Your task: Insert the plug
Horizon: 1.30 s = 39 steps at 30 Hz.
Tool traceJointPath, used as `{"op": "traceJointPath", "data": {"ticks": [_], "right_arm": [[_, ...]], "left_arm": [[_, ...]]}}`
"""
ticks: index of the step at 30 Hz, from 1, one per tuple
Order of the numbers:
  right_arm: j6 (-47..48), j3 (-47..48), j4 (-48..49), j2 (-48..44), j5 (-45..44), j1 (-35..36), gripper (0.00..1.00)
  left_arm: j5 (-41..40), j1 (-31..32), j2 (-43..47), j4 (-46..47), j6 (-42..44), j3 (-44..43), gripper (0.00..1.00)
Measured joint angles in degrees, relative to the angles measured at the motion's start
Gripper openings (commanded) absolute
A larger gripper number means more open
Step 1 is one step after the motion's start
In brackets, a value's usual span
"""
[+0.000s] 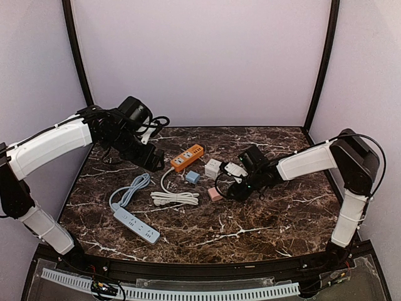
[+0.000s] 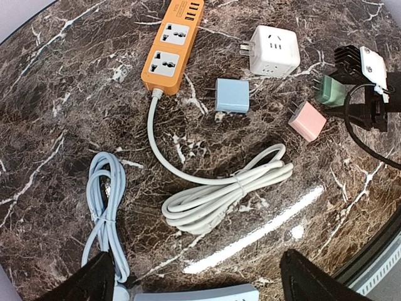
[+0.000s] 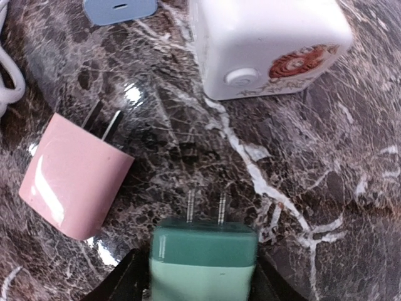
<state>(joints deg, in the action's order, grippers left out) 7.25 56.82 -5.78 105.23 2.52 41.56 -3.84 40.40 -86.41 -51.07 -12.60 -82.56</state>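
Down at the right gripper (image 3: 202, 279), both dark fingers straddle the sides of the green plug (image 3: 203, 251), closing but not yet clenched on that plug. The plug's two metal prongs point away from the wrist. Whether the plug rests on the marble or is lifted cannot be told. It sits near the middle of the marble table (image 1: 282, 219), slightly toward the right edge.

A strip of bare marble separates the prongs from the white cube adapter (image 3: 269, 44) ahead. The pink plug (image 3: 75, 175) lies just beside the green one without touching it, its prongs angled toward the same gap. Beyond them lies the blue plug (image 2: 232, 95), apart from the cube.

Farther out, the orange power strip (image 2: 172, 47) lies toward the far edge, sockets facing up. Its white cable runs to a tied coil (image 2: 232, 188) at the table's middle. Bare marble stretches from the right gripper to the right edge and the near edge.

The left gripper (image 2: 200, 276) hangs above the left half with its jaws spread wide and nothing between them. Below it the pale blue power strip (image 1: 136, 226) lies toward the near left corner, its looped cord (image 2: 106, 207) beside the white coil but not touching it.
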Motion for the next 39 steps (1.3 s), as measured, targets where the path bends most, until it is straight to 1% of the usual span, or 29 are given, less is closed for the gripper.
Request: {"op": "traceJointPath", "data": {"ticks": [2, 8, 12, 17, 25, 32, 39], "right_arm": [[-0.22, 0.15, -0.15, 0.09, 0.04, -0.02, 0.39], [0.15, 0.28, -0.17, 0.11, 0.20, -0.04, 0.20], [0.22, 0.28, -0.24, 0.11, -0.04, -0.07, 0.15], [0.26, 0.28, -0.83, -0.26, -0.81, -0.04, 0.14], [0.13, 0.28, -4.66, -5.29, -3.02, -0.07, 0.12], [-1.05, 0.31, -6.58, -11.15, -3.91, -0.07, 0.12], [-1.77, 0.33, -9.38, -15.58, -4.33, -0.07, 0.12]], "left_arm": [[0.00, 0.00, -0.15, -0.02, 0.17, -0.02, 0.91], [-1.33, 0.00, -0.26, -1.53, 0.35, -0.02, 0.91], [-4.39, 0.00, -0.26, -4.92, -0.94, -0.02, 0.91], [-7.69, 0.00, -0.24, -9.49, -4.83, 0.70, 0.92], [-8.92, 0.00, 2.12, -15.17, -14.99, 6.91, 0.96], [-5.97, -1.25, 6.23, -17.42, -24.92, 13.33, 0.96], [-1.29, -4.15, 8.46, -16.00, -33.33, 20.37, 0.96]]}}
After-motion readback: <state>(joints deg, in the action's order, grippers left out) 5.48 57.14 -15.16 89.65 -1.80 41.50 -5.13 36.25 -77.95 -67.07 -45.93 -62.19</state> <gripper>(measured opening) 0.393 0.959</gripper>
